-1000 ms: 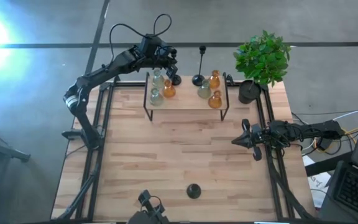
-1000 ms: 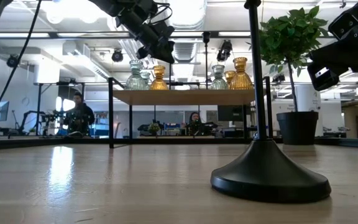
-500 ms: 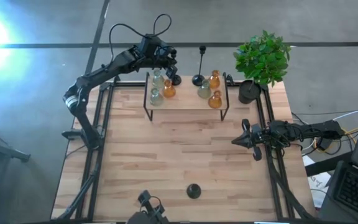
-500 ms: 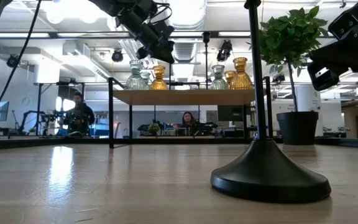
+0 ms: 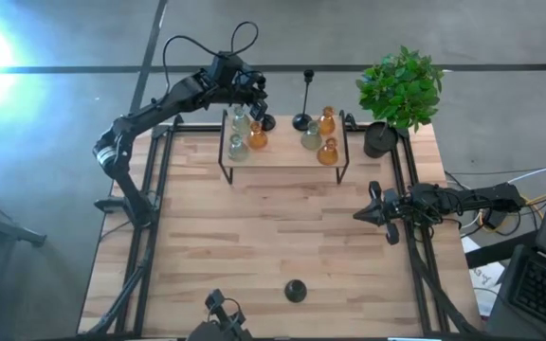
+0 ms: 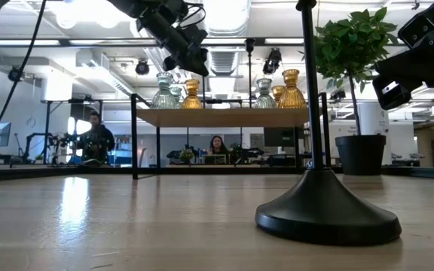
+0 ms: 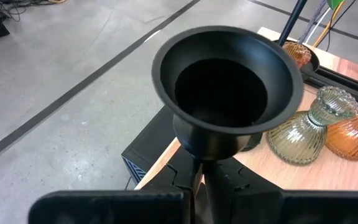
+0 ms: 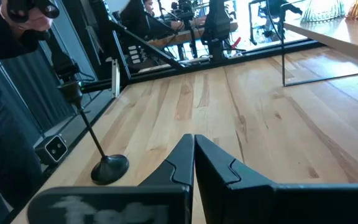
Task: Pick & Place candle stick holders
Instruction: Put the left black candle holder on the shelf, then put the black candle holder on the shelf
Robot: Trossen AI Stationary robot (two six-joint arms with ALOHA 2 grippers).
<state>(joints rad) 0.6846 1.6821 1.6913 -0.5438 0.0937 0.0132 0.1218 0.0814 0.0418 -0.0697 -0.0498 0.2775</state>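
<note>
One black candle stick holder point(image 7: 224, 93) is gripped by the left pincer point(image 5: 262, 104) at the wooden shelf's point(image 5: 282, 152) far left corner; the right pincer point(image 5: 375, 214), closed and empty, waits right of the shelf over the table point(image 5: 254, 246).

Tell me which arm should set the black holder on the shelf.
Left. The left gripper already grips a black candle stick holder beside the wooden shelf. The right gripper waits shut and empty at the table's right edge.
</note>
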